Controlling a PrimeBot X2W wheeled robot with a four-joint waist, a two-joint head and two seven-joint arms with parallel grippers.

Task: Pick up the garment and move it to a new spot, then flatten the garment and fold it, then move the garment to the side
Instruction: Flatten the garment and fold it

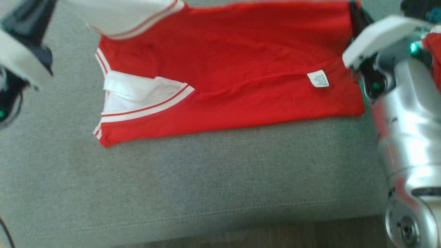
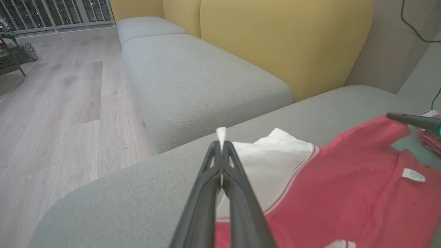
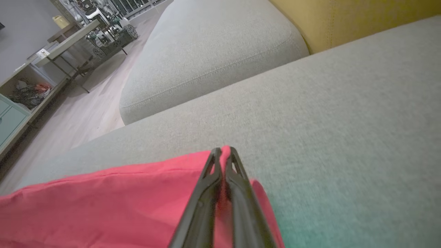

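A red garment [image 1: 241, 69] with white, red-striped sleeves lies spread on the grey sofa cushion [image 1: 206, 179], its white label [image 1: 318, 78] facing up. My left gripper [image 2: 221, 144] is shut on the tip of one white sleeve [image 2: 275, 158], which is lifted at the garment's far left corner [image 1: 131, 17]. My right gripper [image 3: 223, 151] is shut on a red corner of the garment [image 3: 137, 203] at its far right edge, where its dark fingers [image 1: 356, 17] show in the head view. The other white sleeve [image 1: 144, 93] lies folded flat on the red cloth.
A yellow backrest [image 2: 275, 44] rises behind the cushion, and a second grey cushion [image 2: 193, 79] adjoins it. Wooden floor [image 2: 51, 103] lies beyond. The cushion's front edge [image 1: 206, 220] is near. Another red cloth [image 1: 434, 51] sits by my right arm. A table [image 3: 62, 41] stands far off.
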